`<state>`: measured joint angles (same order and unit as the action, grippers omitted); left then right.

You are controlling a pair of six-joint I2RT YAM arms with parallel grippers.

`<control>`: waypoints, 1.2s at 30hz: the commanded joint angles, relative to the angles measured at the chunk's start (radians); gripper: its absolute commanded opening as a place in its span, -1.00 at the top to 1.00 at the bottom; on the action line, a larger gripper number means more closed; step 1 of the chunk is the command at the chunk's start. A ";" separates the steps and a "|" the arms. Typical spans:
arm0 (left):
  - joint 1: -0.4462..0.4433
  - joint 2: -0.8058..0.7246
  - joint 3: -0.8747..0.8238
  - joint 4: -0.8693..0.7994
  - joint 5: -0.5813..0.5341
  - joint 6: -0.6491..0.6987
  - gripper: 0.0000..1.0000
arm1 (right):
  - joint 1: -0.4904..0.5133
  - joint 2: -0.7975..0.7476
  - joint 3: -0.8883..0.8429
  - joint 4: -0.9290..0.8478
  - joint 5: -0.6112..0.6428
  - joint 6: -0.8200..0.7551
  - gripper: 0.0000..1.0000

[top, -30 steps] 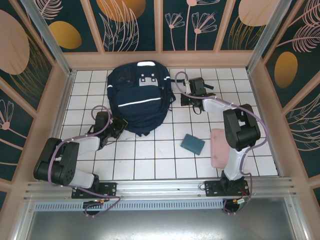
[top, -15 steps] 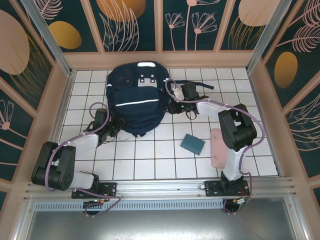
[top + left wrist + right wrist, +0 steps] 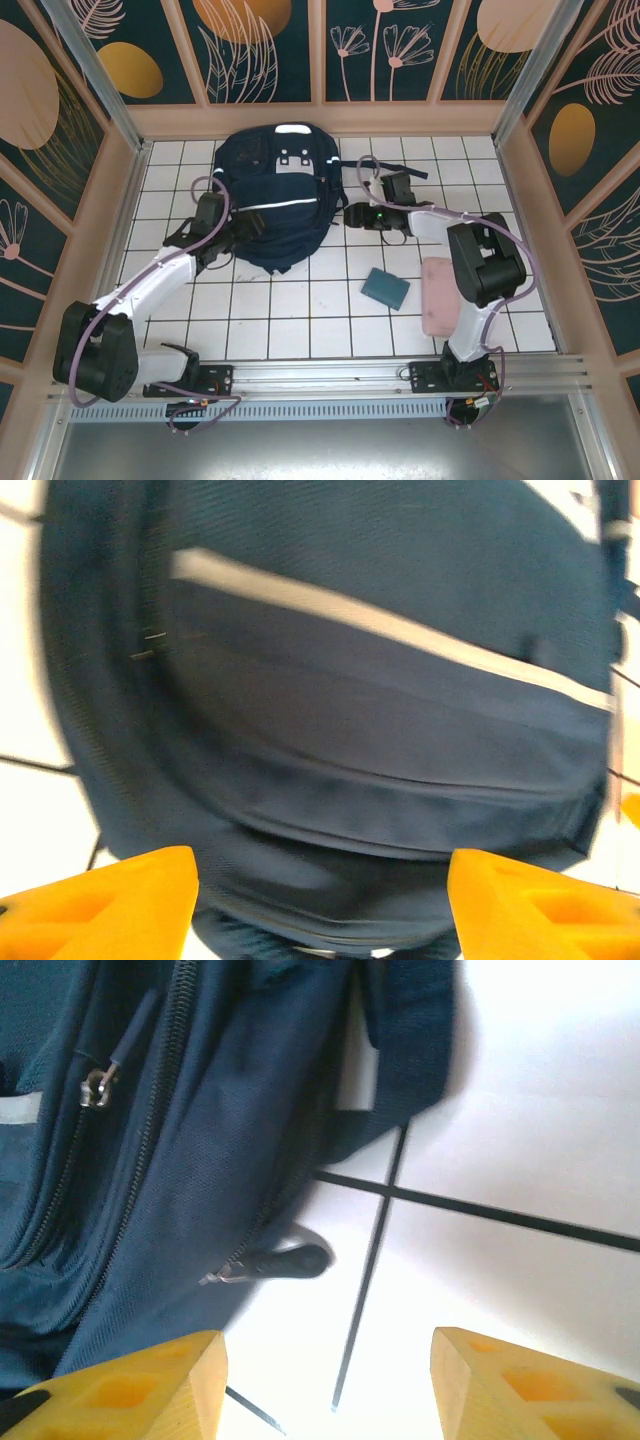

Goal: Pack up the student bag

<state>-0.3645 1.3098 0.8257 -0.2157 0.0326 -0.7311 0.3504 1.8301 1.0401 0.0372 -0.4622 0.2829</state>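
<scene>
The student bag (image 3: pixel 272 195), a big navy backpack with a thin white stripe, lies flat at the back of the tiled table. My left gripper (image 3: pixel 250 228) is open at its lower left corner; in the left wrist view the bag's stitched front (image 3: pixel 380 710) spans the space between the orange fingertips (image 3: pixel 110 900). My right gripper (image 3: pixel 352 214) is open at the bag's right side. In the right wrist view a black zipper pull (image 3: pixel 285 1260) lies on the tile beside the bag's side (image 3: pixel 150 1140), just ahead of the yellow fingers (image 3: pixel 135 1390). A second zipper pull (image 3: pixel 100 1080) hangs higher up.
A flat teal-navy book (image 3: pixel 385 288) lies on the tiles right of centre. A pink case (image 3: pixel 437 294) sits beside the right arm's base. A strap (image 3: pixel 400 172) trails from the bag's right side. Wooden walls close in the table on three sides.
My left gripper has moved up and right onto the bag's lower left corner. My right gripper swung in toward the bag's right side, then eased slightly back to the right.
</scene>
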 commanded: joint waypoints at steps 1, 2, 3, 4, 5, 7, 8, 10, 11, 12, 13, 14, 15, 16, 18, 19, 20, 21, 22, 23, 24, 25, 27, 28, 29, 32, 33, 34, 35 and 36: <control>-0.096 0.092 0.113 -0.070 -0.043 0.136 -0.34 | -0.031 -0.071 -0.063 0.100 -0.072 0.189 -0.13; -0.137 0.133 0.158 -0.083 -0.069 0.161 -0.34 | -0.040 -0.078 -0.078 0.108 -0.072 0.248 -0.13; -0.170 0.181 0.212 -0.099 -0.094 0.185 -0.32 | -0.046 -0.081 -0.085 0.109 -0.081 0.298 -0.10; -0.213 0.235 0.266 -0.127 -0.131 0.212 -0.32 | -0.052 -0.081 -0.089 0.107 -0.092 0.356 -0.04; -0.252 0.285 0.328 -0.157 -0.175 0.249 -0.31 | -0.053 -0.079 -0.090 0.100 -0.104 0.404 0.02; -0.328 0.392 0.446 -0.219 -0.288 0.332 -0.29 | -0.052 -0.083 -0.093 0.104 -0.136 0.474 0.10; -0.364 0.456 0.509 -0.254 -0.341 0.386 -0.28 | -0.053 -0.088 -0.101 0.105 -0.134 0.513 0.11; -0.414 0.541 0.608 -0.303 -0.397 0.471 -0.24 | -0.062 -0.094 -0.114 0.110 -0.130 0.567 0.11; -0.432 0.581 0.648 -0.319 -0.410 0.507 -0.23 | -0.070 -0.095 -0.119 0.113 -0.131 0.588 0.11; -0.440 0.611 0.679 -0.330 -0.410 0.529 -0.22 | -0.075 -0.094 -0.125 0.117 -0.131 0.602 0.12; -0.447 0.639 0.709 -0.343 -0.401 0.548 -0.20 | -0.081 -0.095 -0.131 0.121 -0.128 0.612 0.12; -0.449 0.663 0.735 -0.357 -0.389 0.560 -0.18 | -0.085 -0.095 -0.133 0.115 -0.116 0.610 0.13; -0.449 0.680 0.752 -0.367 -0.386 0.565 -0.15 | -0.084 -0.095 -0.133 0.104 -0.104 0.603 0.12; -0.449 0.698 0.770 -0.382 -0.392 0.570 -0.13 | -0.086 -0.096 -0.132 0.091 -0.093 0.594 0.12; -0.449 0.727 0.800 -0.414 -0.396 0.582 -0.11 | -0.086 -0.100 -0.138 0.080 -0.084 0.587 0.12; -0.450 0.739 0.810 -0.430 -0.393 0.589 -0.11 | -0.086 -0.102 -0.143 0.079 -0.082 0.587 0.12; -0.449 0.748 0.819 -0.444 -0.389 0.598 -0.14 | -0.086 -0.104 -0.146 0.079 -0.081 0.585 0.12; -0.449 0.759 0.826 -0.459 -0.392 0.608 -0.15 | -0.085 -0.106 -0.150 0.079 -0.081 0.583 0.12; -0.450 0.767 0.827 -0.467 -0.398 0.616 -0.15 | -0.086 -0.107 -0.154 0.083 -0.080 0.583 0.12; -0.449 0.775 0.828 -0.472 -0.405 0.622 -0.15 | -0.086 -0.108 -0.156 0.087 -0.081 0.584 0.12; -0.449 0.782 0.828 -0.474 -0.409 0.629 -0.14 | -0.085 -0.109 -0.157 0.089 -0.081 0.587 0.12; -0.449 0.790 0.828 -0.478 -0.414 0.635 -0.12 | -0.085 -0.110 -0.158 0.092 -0.085 0.590 0.12; -0.450 0.805 0.829 -0.476 -0.429 0.643 -0.05 | -0.086 -0.112 -0.158 0.099 -0.091 0.596 0.12; -0.449 0.809 0.828 -0.471 -0.445 0.649 0.00 | -0.084 -0.114 -0.160 0.103 -0.093 0.601 0.12; -0.450 0.811 0.825 -0.463 -0.467 0.652 0.10 | -0.083 -0.115 -0.161 0.108 -0.097 0.606 0.12; -0.449 0.809 0.819 -0.442 -0.534 0.655 0.42 | -0.082 -0.115 -0.165 0.126 -0.115 0.626 0.12; -0.448 0.802 0.813 -0.429 -0.540 0.658 0.50 | -0.082 -0.115 -0.167 0.134 -0.120 0.633 0.12; -0.448 0.792 0.806 -0.412 -0.545 0.663 0.58 | -0.080 -0.115 -0.171 0.145 -0.122 0.641 0.13; -0.448 0.784 0.801 -0.399 -0.549 0.665 0.67 | -0.078 -0.118 -0.177 0.159 -0.122 0.648 0.13; -0.449 0.769 0.792 -0.382 -0.548 0.669 0.76 | -0.075 -0.120 -0.185 0.181 -0.122 0.654 0.14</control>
<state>-0.8192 2.1082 1.6291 -0.6346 -0.4515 -0.0811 0.2684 1.7512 0.8799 0.1555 -0.5613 0.9012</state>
